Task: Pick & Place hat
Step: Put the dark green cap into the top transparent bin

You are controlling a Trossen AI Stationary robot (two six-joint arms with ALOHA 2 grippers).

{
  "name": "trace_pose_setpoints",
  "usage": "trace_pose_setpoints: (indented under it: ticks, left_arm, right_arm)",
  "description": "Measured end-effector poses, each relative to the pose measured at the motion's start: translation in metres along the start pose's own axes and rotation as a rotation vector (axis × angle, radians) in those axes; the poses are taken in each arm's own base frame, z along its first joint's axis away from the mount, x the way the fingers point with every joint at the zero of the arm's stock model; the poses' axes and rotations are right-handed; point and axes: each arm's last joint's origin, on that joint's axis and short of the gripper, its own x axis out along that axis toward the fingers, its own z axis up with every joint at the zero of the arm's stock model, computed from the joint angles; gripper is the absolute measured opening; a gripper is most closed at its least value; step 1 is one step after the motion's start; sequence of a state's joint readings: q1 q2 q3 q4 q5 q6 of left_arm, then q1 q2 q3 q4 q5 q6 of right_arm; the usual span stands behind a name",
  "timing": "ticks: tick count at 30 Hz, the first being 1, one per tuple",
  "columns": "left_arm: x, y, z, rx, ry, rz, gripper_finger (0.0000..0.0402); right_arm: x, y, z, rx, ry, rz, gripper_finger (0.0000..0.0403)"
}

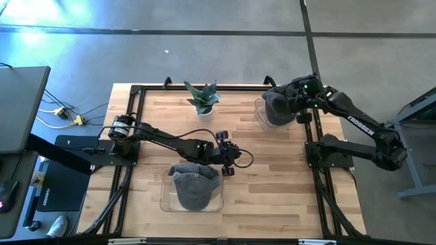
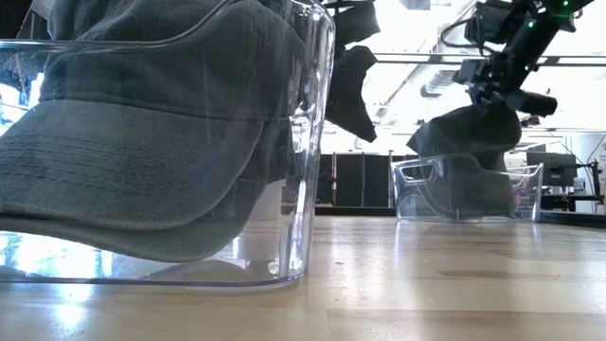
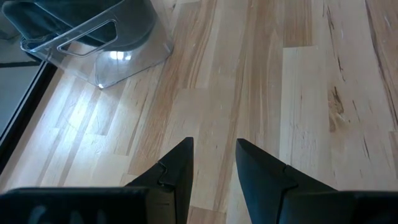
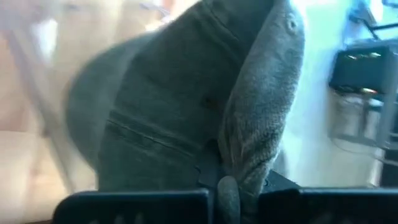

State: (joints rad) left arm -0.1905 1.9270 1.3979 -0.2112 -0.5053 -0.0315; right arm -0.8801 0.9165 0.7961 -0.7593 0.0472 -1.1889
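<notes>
A gray hat (image 1: pixel 275 105) is pinched tight between the closed jaws of the right gripper (image 1: pixel 294 102). It is held up over a clear bin (image 1: pixel 262 113) that sits near the far right corner of the tabletop (image 1: pixel 272 170). In the low view the hat (image 2: pixel 466 128) is seen hanging with its lower part dipping into that bin (image 2: pixel 417 185). In the right wrist view, folded gray cloth (image 4: pixel 205 106) is squeezed between the fingers.

A second gray hat (image 1: pixel 194 187) is lying inside another clear bin (image 1: pixel 165 199) close to the near edge of the tabletop, left of the middle. In the low view this hat (image 2: pixel 142 161) is seen pressed against the bin's clear wall (image 2: pixel 317 142).

The left gripper (image 1: pixel 228 160) is held over bare wood near the middle of the tabletop, just beside the near bin. Its jaws are a little apart and nothing is held between them; only wood is seen between its fingers (image 3: pixel 177 171).

A small potted plant (image 1: pixel 203 99) is set near the far edge, between the two arms.
</notes>
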Motion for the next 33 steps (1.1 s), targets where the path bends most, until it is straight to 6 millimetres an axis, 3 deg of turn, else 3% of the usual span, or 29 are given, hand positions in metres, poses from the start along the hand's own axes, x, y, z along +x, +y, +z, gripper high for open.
trace_pose_setpoints:
  ticks: [6,16,20,24,30,33]
  left_arm:
    - [0.0,0.0,0.0,0.0,0.0,0.0,0.0114]
    - [0.0,0.0,0.0,0.0,0.001,0.0,0.0114]
    - [0.0,0.0,0.0,0.0,0.0,0.001,0.0114]
    - [0.0,0.0,0.0,0.0,0.0,0.001,0.0114]
    - [0.0,0.0,0.0,-0.001,-0.001,0.001,0.0114]
    - [0.0,0.0,0.001,-0.003,-0.006,0.0,0.0114]
  right_arm:
    - [0.009,-0.001,-0.003,0.014,0.05,-0.092,0.002]
    - [-0.002,0.006,-0.002,0.067,-0.069,-0.045,0.0122]
    - [-0.007,0.01,-0.001,0.115,-0.1,-0.013,0.014]
    - [-0.012,0.009,0.004,0.173,-0.113,0.009,0.0126]
    - [-0.03,-0.009,0.017,0.299,-0.188,0.059,0.003]
    - [-0.03,-0.012,0.021,0.345,-0.21,0.163,0.0021]
